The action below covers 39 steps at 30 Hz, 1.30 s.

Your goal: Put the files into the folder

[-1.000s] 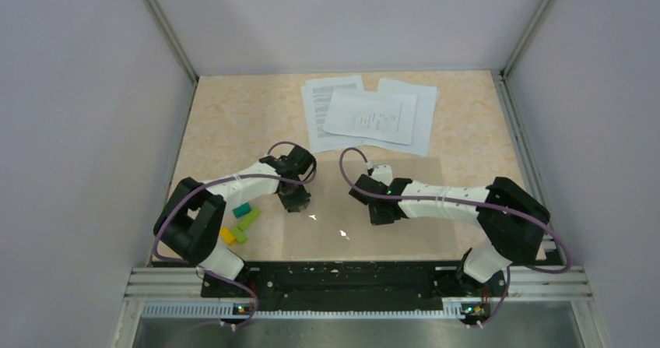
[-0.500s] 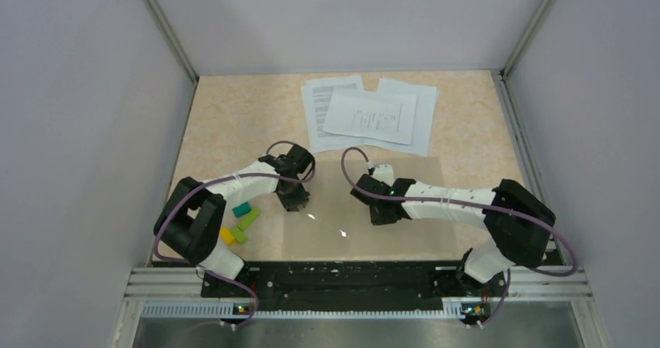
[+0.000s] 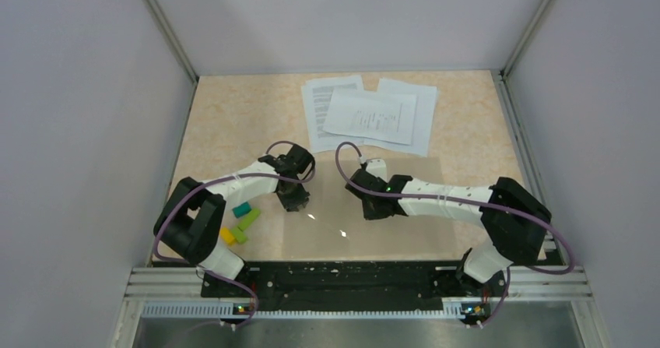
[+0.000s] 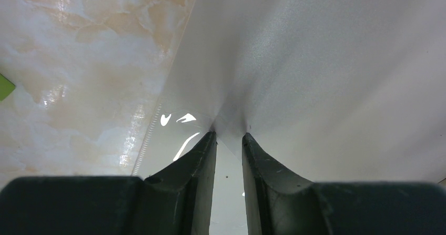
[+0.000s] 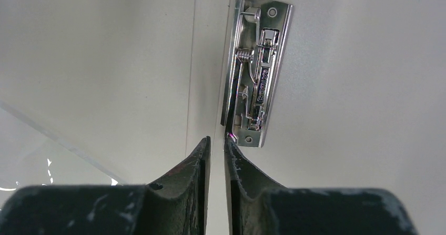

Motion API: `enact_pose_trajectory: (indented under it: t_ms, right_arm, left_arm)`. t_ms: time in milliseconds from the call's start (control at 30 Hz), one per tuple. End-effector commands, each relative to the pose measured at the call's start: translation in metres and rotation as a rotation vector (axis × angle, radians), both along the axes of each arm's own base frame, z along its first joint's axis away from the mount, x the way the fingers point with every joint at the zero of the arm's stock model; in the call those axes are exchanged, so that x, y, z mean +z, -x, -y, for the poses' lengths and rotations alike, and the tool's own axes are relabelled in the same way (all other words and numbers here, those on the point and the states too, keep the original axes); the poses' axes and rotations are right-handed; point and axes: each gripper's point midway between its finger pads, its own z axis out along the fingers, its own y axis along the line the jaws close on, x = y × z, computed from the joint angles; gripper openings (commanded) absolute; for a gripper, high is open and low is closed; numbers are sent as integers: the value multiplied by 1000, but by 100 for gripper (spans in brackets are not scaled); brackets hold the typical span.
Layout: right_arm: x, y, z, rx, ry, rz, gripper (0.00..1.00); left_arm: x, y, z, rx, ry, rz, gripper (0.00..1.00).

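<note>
The metal clip [image 5: 256, 82] inside the folder [image 5: 368, 61] bears a small embossed word along its lever, possibly "Comix", while the black printed lines on the files [image 3: 366, 114] are too small to read.

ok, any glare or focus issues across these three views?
Top external: even light, two small white glare spots on the flat pale glossy folder. Left wrist: glints at the folder's edge, its sheet soft-focus near the black left end effector; sheen on the speckled beige tabletop. Right wrist: silver metal clip fastener sharp, black right end effector blurred, glints lower left.
</note>
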Motion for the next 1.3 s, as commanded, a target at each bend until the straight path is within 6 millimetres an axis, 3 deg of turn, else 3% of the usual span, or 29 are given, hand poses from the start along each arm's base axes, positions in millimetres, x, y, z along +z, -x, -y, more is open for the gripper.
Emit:
enact_pose_trajectory:
  t_ms: [0,233,567,1267]
  right_arm:
    - [4,-8,-3,-14,9,35,15]
    - [-1,-6,11,-32,59,34,14]
    - [-14,-1,13,-24,79,2,11]
    - [-49,25,66,-48,280,-80,6]
  left_arm:
    - [-17,16,-26,10,-100,-51,31]
    - [-19,16,-25,14,-98,-56,31]
    - [-20,15,-26,13,-107,-63,31]
    - [-34,19,-39,45,-131,-124,31]
